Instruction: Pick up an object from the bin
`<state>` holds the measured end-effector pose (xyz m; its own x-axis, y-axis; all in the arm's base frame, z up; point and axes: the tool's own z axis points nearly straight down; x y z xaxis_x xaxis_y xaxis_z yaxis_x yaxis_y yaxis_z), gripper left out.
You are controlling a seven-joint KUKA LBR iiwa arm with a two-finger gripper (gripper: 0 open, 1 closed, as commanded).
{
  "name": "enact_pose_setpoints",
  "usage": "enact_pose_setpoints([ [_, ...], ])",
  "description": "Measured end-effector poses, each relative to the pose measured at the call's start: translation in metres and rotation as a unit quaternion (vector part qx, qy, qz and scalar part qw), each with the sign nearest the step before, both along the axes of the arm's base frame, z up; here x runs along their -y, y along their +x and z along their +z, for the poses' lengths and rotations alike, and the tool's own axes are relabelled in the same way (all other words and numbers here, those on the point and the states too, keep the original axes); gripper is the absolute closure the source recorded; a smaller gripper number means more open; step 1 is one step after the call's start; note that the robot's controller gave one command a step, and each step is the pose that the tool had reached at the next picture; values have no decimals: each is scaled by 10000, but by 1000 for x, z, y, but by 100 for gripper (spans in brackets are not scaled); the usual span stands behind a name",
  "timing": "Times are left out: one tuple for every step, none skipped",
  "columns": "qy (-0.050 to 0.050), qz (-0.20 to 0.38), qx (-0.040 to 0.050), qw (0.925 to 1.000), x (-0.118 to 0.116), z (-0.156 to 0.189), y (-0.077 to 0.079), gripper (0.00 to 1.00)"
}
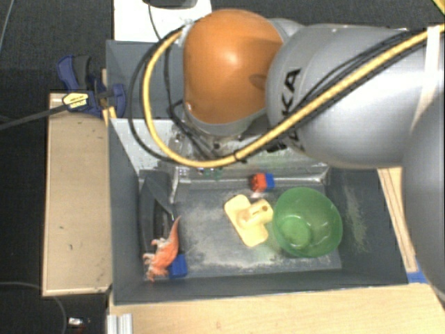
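Piece (261,181), small and red-and-blue, one only, lies nearest, just right of the gripper (200,160). Beyond it, frontward and right, one yellow toy (247,221) touches one green bowl (306,223). Front-left of the gripper lie one black thing (154,218), one orange figure (164,250) and one blue block (179,267). The orange cover (226,65) hides most of the gripper, so I cannot tell whether it is open or closed.
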<state>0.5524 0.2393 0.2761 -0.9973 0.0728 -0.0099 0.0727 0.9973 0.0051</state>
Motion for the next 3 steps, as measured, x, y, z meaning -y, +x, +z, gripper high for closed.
enact_pose_setpoints([
  [-14,705,18,9975,40,-48,6,0],
  [3,606,17,9982,23,-7,-18,0],
  [26,661,101,9978,34,8,-27,0],
])
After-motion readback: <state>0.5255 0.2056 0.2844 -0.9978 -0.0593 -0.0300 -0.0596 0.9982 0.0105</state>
